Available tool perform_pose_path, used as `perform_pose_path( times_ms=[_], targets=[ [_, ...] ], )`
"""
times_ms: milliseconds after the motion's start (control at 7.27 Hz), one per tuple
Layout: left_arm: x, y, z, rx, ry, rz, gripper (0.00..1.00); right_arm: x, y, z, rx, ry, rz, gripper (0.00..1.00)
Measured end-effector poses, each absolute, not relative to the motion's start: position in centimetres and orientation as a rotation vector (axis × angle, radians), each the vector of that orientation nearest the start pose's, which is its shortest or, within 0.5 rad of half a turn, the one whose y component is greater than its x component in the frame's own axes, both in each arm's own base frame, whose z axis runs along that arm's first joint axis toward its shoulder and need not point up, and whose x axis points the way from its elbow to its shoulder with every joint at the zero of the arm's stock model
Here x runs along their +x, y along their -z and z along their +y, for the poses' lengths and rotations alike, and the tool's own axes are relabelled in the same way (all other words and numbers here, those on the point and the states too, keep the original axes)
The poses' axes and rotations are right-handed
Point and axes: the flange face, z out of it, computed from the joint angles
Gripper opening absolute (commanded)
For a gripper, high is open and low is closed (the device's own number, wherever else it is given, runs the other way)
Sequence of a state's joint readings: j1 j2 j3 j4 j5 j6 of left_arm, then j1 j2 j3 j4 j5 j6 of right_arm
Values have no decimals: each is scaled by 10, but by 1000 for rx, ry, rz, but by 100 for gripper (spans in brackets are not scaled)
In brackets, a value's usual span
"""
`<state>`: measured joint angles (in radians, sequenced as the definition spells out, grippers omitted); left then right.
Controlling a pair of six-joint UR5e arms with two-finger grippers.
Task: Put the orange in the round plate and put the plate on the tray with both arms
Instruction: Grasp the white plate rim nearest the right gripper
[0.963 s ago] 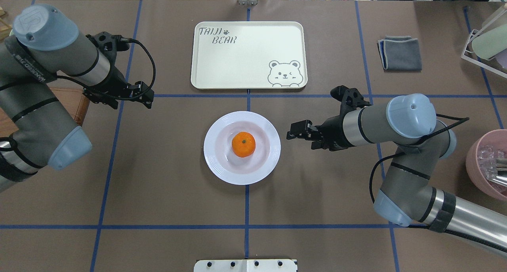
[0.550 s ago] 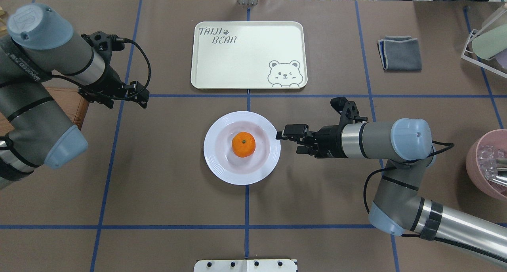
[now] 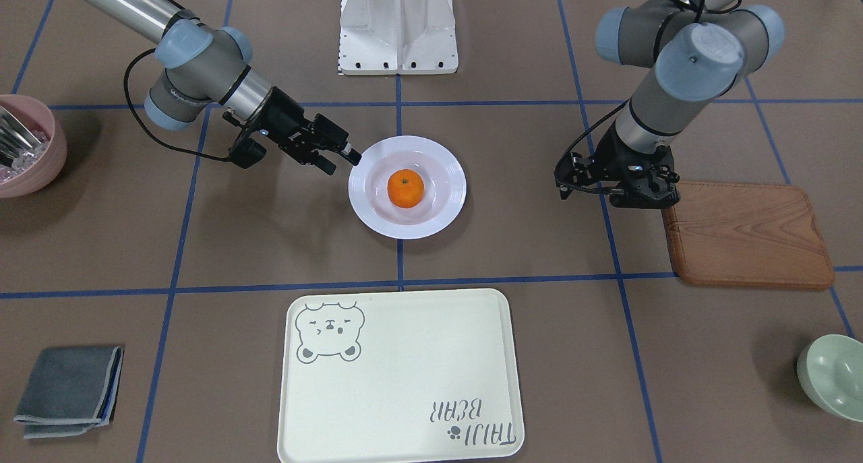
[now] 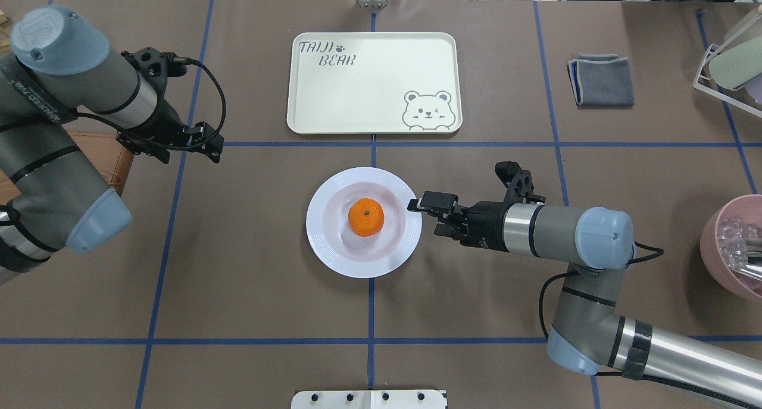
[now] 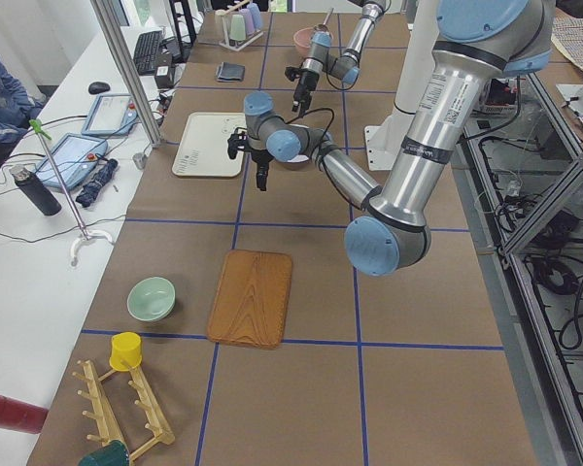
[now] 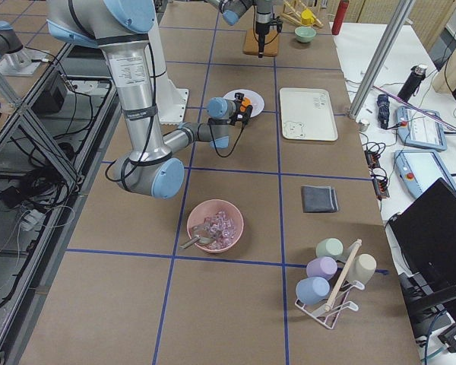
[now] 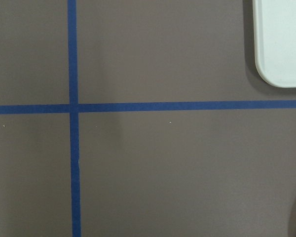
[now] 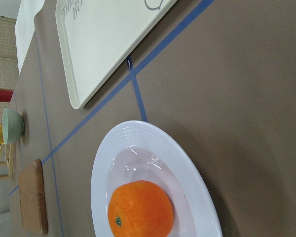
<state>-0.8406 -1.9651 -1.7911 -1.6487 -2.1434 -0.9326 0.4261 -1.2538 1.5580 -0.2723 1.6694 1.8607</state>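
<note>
Right gripper (image 4: 422,215), jaws parted, is at the glossy white round plate's (image 4: 357,271) near rim; the small bright-orange fruit (image 4: 366,217) lies just beyond, inside.

One of most things, two of a few.
On the desk (image 4: 238,248) sit one orange (image 4: 366,217), one round plate (image 4: 333,251), one tray (image 4: 369,81), one wooden board (image 3: 745,234) and one grey cloth (image 4: 601,80). There are two bowls: a pink bowl (image 3: 44,168) and a green bowl (image 3: 832,375). There are two arms: the left arm (image 4: 65,129) at 9 o'clock and the right arm (image 4: 559,230) at 4 o'clock.
</note>
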Motion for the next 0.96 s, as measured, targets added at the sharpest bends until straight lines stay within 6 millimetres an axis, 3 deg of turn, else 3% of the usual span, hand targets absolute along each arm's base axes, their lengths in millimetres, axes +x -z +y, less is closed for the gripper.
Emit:
perform_pose_path(
  times_ms=[550,825,963],
  targets=[
    [350,-330,-510,47,-7,865,98,-529,-344,-353,31,-496,-1617,98],
    [350,-330,-510,46,-5,865,98,-536,-346,-350,26,-495,-1609,96],
    [350,-330,-509,45,-3,866,98,-540,-347,-349,24,-494,-1603,82]
  ],
)
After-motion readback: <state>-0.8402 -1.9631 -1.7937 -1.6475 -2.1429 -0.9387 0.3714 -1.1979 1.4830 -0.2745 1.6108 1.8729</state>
